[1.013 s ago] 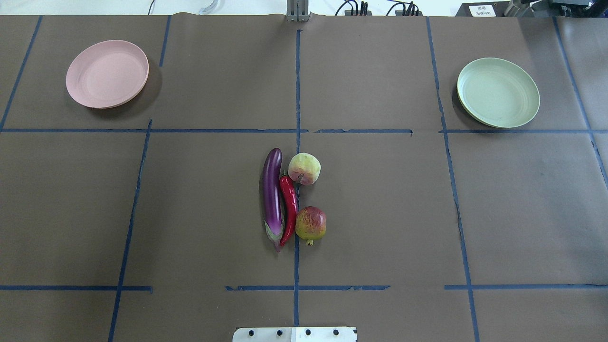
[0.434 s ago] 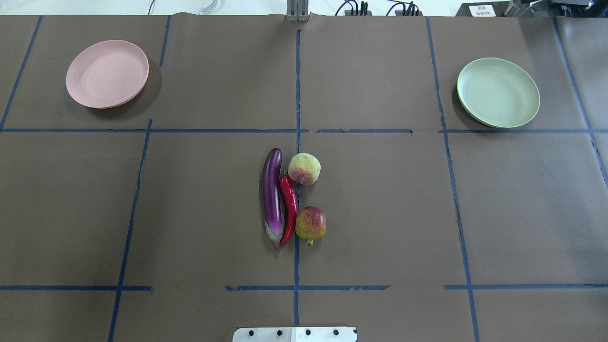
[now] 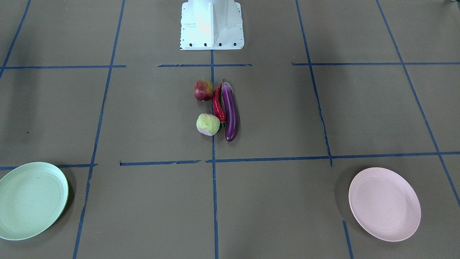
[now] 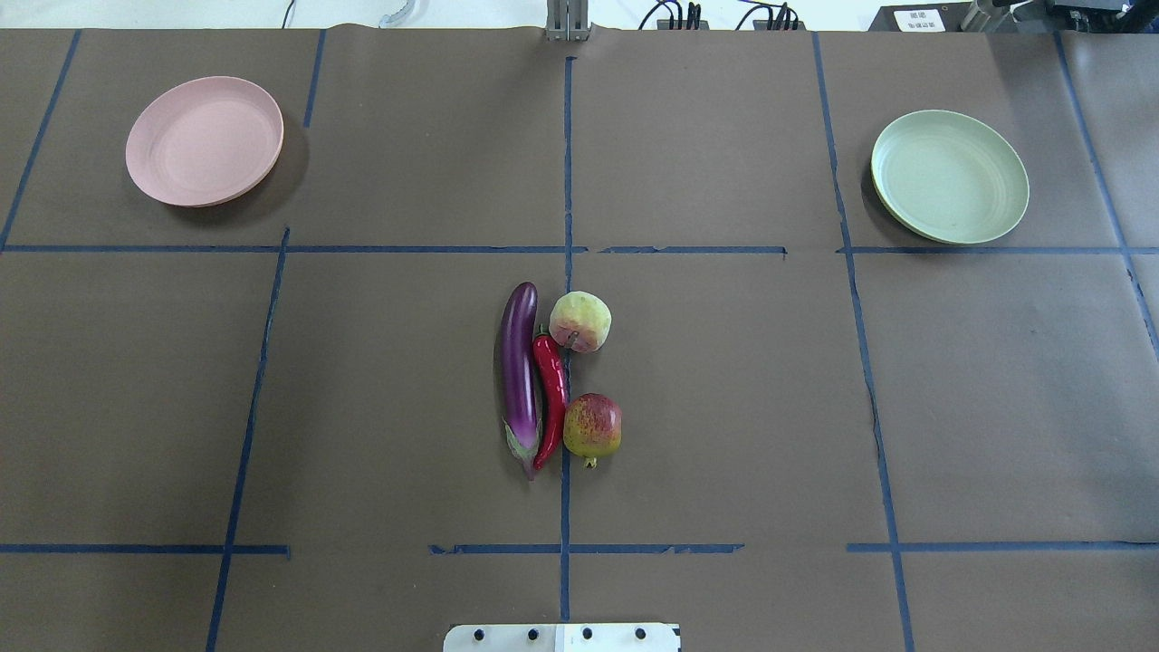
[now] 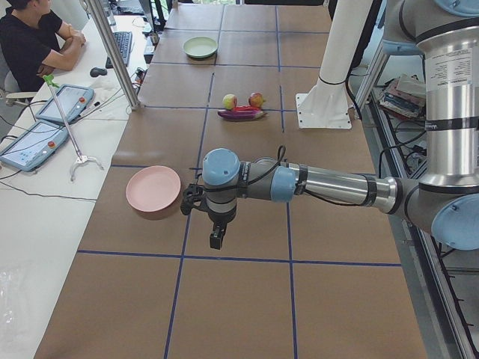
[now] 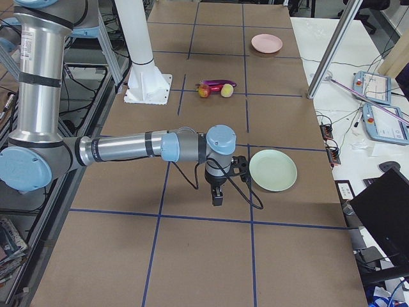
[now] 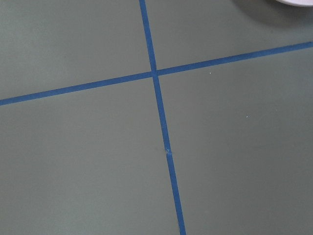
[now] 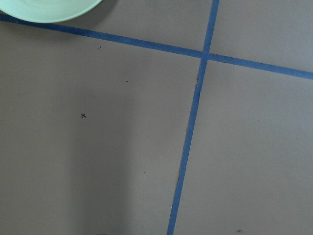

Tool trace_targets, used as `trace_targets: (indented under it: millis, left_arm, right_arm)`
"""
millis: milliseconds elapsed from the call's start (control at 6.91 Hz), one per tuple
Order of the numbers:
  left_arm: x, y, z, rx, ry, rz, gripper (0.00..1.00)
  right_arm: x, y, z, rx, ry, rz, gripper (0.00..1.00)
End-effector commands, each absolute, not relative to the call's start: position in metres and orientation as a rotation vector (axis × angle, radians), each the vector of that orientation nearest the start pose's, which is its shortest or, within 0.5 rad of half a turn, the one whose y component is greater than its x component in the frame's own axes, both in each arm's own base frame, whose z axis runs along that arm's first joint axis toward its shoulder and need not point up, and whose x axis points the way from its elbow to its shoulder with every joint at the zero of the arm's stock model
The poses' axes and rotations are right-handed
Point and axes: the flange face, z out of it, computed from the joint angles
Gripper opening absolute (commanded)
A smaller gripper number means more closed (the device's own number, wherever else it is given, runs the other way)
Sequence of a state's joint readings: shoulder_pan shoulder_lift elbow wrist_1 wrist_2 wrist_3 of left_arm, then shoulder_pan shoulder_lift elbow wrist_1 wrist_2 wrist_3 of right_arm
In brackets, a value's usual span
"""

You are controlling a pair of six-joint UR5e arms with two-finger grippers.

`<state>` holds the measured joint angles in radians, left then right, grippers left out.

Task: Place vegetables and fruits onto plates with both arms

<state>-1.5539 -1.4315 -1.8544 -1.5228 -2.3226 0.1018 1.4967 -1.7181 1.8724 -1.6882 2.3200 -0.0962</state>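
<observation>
Nothing has moved: the long glossy purple eggplant [image 4: 519,376] and curved shiny red chili pepper [image 4: 551,398] lie touching, and whether the left gripper [image 5: 215,241] or right gripper [image 6: 217,199] is spread cannot be told.

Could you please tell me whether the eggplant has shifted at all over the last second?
No. In the overhead view the eggplant still lies just left of the centre tape line, against the chili pepper, as before.

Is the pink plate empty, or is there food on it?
Empty. The pink plate shows only its bare inside, with nothing on it.
</observation>
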Motion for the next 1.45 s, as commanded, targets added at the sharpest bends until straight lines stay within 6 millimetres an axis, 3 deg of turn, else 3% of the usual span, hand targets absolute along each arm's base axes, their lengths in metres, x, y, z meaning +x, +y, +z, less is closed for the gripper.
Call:
trace_targets:
  millis: [0, 145, 289, 579, 723, 868, 1013, 1157, 1302]
  left_arm:
    - [-0.058, -0.436, 0.595, 0.106, 0.75, 0.144, 1.0]
    - [-0.057, -0.436, 0.591, 0.113, 0.752, 0.149, 1.0]
    - [-0.055, -0.433, 0.592, 0.11, 0.781, 0.153, 1.0]
    - [-0.055, -0.428, 0.591, 0.12, 0.783, 0.156, 1.0]
    - [-0.055, -0.43, 0.588, 0.124, 0.784, 0.157, 1.0]
    - [-0.055, -0.43, 0.589, 0.127, 0.784, 0.161, 1.0]
    - [-0.055, -0.431, 0.588, 0.129, 0.785, 0.162, 1.0]
    - [-0.055, -0.432, 0.585, 0.155, 0.784, 0.17, 1.0]
    - [-0.055, -0.433, 0.584, 0.16, 0.783, 0.171, 1.0]
  right_arm:
    - [0.017, -0.439, 0.569, 0.06, -0.825, -0.19, 1.0]
    - [-0.017, -0.441, 0.542, 0.038, -0.855, -0.191, 1.0]
    - [-0.059, -0.467, 0.496, 0.001, -0.872, -0.097, 1.0]
    - [-0.182, -0.492, 0.388, -0.062, -0.918, -0.039, 1.0]
    - [-0.257, -0.487, 0.328, -0.08, -0.911, 0.007, 1.0]
    - [-0.346, -0.463, 0.267, -0.062, -0.882, 0.08, 1.0]
    - [-0.407, -0.426, 0.239, -0.047, -0.861, 0.13, 1.0]
    - [-0.451, -0.398, 0.215, -0.023, -0.855, 0.167, 1.0]
    - [-0.479, -0.394, 0.2, -0.009, -0.848, 0.232, 1.0]
